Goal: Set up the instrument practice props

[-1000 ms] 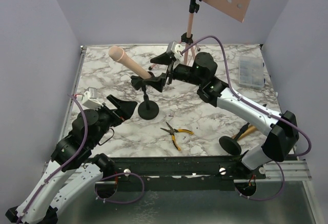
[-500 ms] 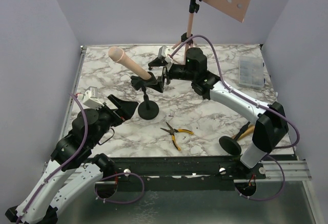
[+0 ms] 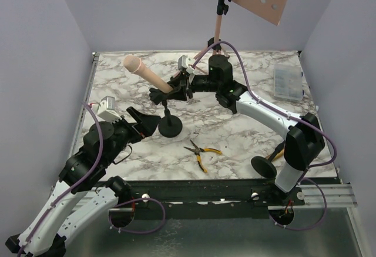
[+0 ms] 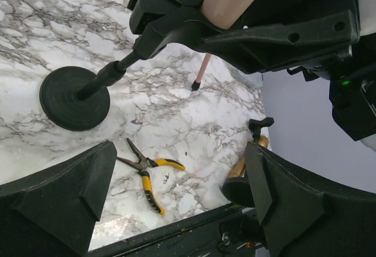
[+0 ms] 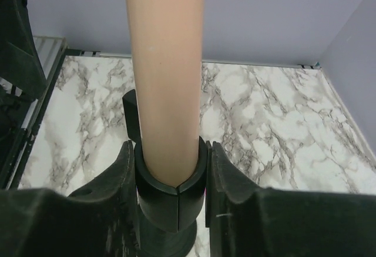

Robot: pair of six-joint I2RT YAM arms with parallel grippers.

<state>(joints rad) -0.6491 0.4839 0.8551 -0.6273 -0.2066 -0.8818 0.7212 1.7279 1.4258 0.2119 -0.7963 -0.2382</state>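
The pink microphone (image 3: 147, 74) sits in the clip of a black holder (image 3: 170, 126) just toward 9 o'clock of the bench's (image 3: 117, 89) centre, its head tilted up toward 10 o'clock. The right end effector (image 3: 176, 86) is clamped on that clip, one finger (image 5: 126, 169) pressed to each side of it. The left end effector (image 3: 147, 123) hangs at the 9 o'clock side of the holder's round base, fingers wide apart and gripping nothing. The pink music rack (image 3: 218, 22) stands at 12 o'clock. A second holder (image 3: 264, 166) with the gold microphone (image 3: 281, 151) lies at 4 o'clock. Yellow-handled pliers (image 3: 201, 152) lie at 6 o'clock, and a clear box (image 3: 288, 83) rests at 2 o'clock.
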